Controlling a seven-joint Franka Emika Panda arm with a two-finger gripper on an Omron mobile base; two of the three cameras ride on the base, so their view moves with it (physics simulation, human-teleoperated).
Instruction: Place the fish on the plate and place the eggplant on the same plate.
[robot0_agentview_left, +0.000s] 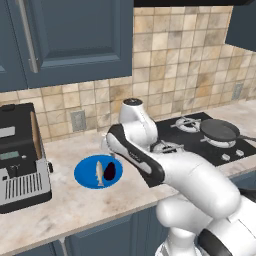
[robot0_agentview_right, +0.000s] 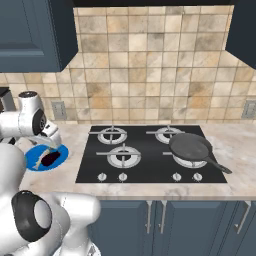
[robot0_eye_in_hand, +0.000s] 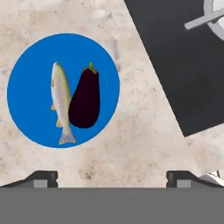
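**Fish and eggplant side by side on the blue plate**

Fish (robot0_eye_in_hand: 61, 104) lying flat on the plate (robot0_eye_in_hand: 26, 94), head toward the top of the hand view, tail fin near the plate's lower rim. Eggplant (robot0_eye_in_hand: 85, 99) just beside it on the same plate, touching or nearly touching the fish's flank, stem end pointing up in that view. Both fully inside the rim. Same pair seen from the left base view: fish (robot0_agentview_left: 99, 173) on the left, eggplant (robot0_agentview_left: 110, 171) on the right, blue plate (robot0_agentview_left: 84, 174) resting on the pale marbled bench (robot0_agentview_left: 75, 205). From the right base view, plate (robot0_agentview_right: 35, 157) partly hidden by the arm, with the dark eggplant (robot0_agentview_right: 50, 158) showing on it.

Tool (robot0_eye_in_hand: 112, 177) released, jaws spread wide, nothing between the two dark fingertips (robot0_eye_in_hand: 43, 177); raised above the bench, apart from the plate and its load.

Around the plate: black gas hob (robot0_agentview_left: 210, 142) to the right, set into the bench, near but clear of the plate. Dark frying pan (robot0_agentview_right: 192, 147) sitting on the hob's front right burner. Grey and black appliance (robot0_agentview_left: 20, 160) at the left end of the bench, well apart from the plate. Beige tiled wall (robot0_agentview_right: 150, 65) behind, dark blue cabinets (robot0_agentview_left: 75, 35) above.
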